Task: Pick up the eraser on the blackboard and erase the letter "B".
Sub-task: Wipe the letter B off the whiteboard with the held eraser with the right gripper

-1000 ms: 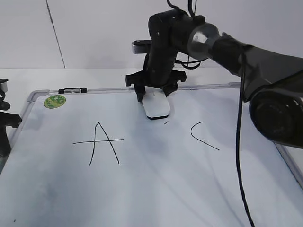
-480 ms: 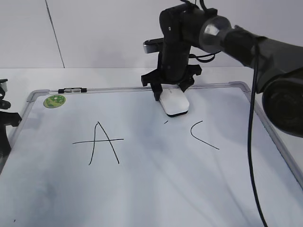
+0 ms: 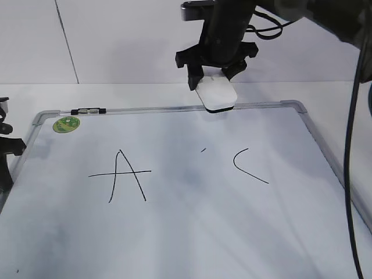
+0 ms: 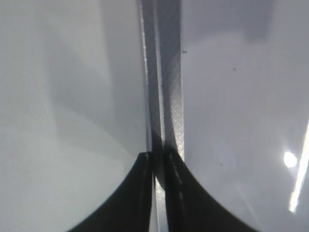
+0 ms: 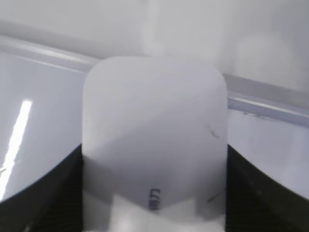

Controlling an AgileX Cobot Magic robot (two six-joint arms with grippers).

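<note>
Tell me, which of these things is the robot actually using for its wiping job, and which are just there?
In use:
- eraser, held in the right gripper above the board's far edge
- blackboard, really a white board
- the letter "B": only a tiny black speck shows between the other letters
- left gripper, shut, steadying the board at its frame

Just there:
- letter A
- letter C
- green sticker

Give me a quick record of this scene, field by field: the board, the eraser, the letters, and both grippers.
blackboard: white, silver-framed, lying flat
eraser: held in the air over the board's far edge
right gripper: shut on the eraser
left gripper: shut, empty, on the board's frame
letters showing: A and C
letter "B": gone, except a tiny black fleck
green sticker: far left corner
</note>
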